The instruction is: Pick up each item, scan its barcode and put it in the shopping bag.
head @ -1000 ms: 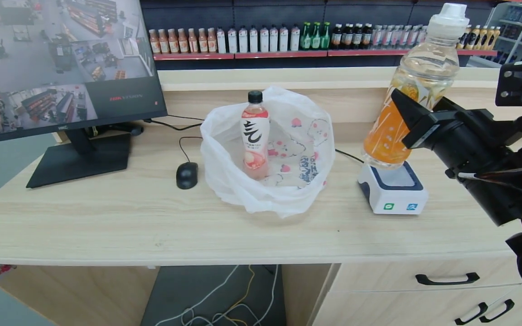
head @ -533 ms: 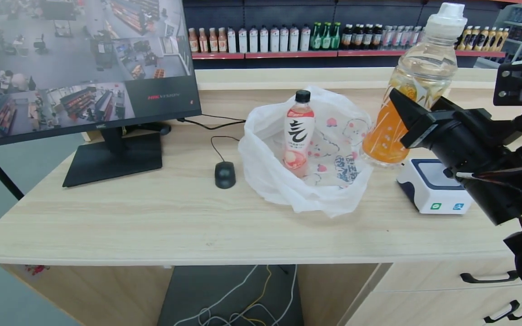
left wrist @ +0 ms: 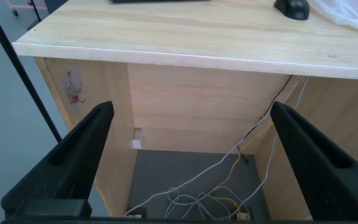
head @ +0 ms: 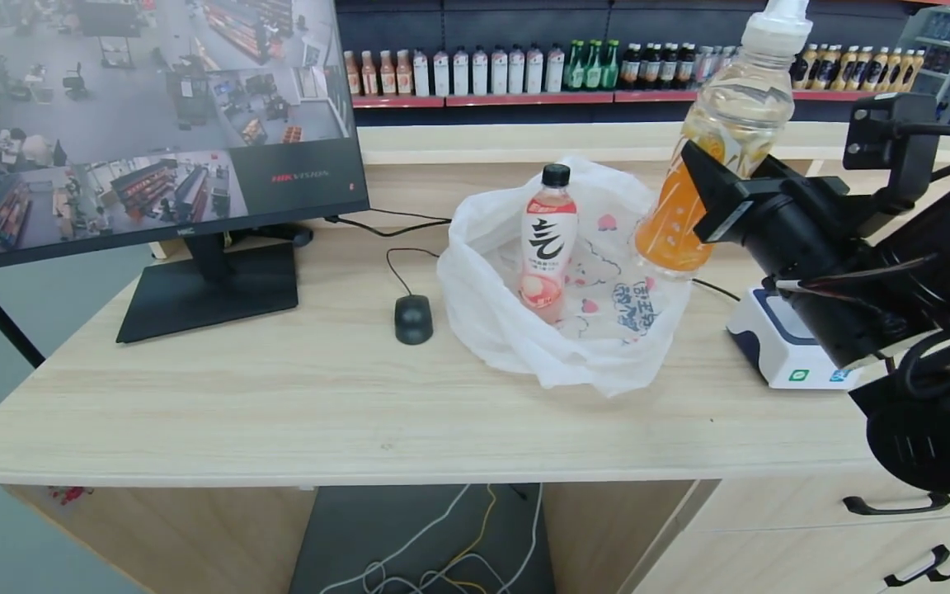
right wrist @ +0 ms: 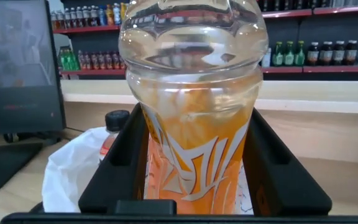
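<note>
Right now the right tool [head: 702, 194] is closed around the orange drink bottle [head: 710, 165], one finger on each side of the labelled middle, just under the clear shoulder. The right wrist view shows the same hold, with the bottle [right wrist: 194, 124] filling the gap between the two black fingers [right wrist: 114, 168].

I judge the bottle fairly heavy, since it is more than half full. The liquid will slosh if I swing it. The plastic wall is smooth and will give under a hard squeeze, so the straight labelled section is the sensible place to hold it, not the tapering neck.

The bottle is in the air, tilted a little with its white cap leaning right and away from me. Its base hangs over the right rim of the white shopping bag [head: 508, 322], left of the white scanner [head: 772, 346] on the worktop [head: 277, 396]. A pink bottle [head: 546, 239] stands upright inside the bag, just left of the orange one, so I'd set mine down to its right to avoid knocking it. The bag is thin film and will fold if the base catches the rim.

The left tool [left wrist: 194, 155] is spread wide with nothing in it, hanging low in front of the worktop's near edge, on the left.
</note>
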Controlling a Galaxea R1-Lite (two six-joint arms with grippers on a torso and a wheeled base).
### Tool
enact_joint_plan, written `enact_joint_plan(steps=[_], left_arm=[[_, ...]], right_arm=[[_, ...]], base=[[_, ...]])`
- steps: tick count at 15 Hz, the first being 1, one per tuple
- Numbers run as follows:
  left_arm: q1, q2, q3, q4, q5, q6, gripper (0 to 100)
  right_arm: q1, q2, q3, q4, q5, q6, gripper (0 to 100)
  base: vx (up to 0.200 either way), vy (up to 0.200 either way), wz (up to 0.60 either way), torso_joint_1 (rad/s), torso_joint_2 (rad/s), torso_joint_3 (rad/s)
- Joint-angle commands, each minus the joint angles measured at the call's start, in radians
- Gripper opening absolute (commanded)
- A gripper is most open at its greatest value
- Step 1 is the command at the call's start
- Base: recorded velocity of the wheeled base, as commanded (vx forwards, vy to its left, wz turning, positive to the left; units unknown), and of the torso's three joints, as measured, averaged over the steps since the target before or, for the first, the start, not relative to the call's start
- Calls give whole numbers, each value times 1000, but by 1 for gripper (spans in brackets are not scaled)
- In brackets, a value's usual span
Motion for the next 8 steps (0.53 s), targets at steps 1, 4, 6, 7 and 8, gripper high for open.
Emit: enact_joint_plan(steps=[1,4,6,7,8], left_arm=[[-2,0,0,0,-2,0,100],[-2,0,0,0,0,0,100],[-2,0,0,0,0,0,100],[-2,0,0,0,0,0,100],[-2,0,0,0,0,0,100]], right_arm=[[1,76,-59,1,1,0,0],[0,174,-137,4,-1,0,0],[6,208,-163,6,-4,0,0],[4,226,-171,6,-4,-2,0],[3,247,-179,6,-2,-2,0]], base=[[0,0,0,0,0,0],[0,0,0,0,0,0],[0,0,0,0,0,0],[0,0,0,0,0,0],[0,0,0,0,0,0]])
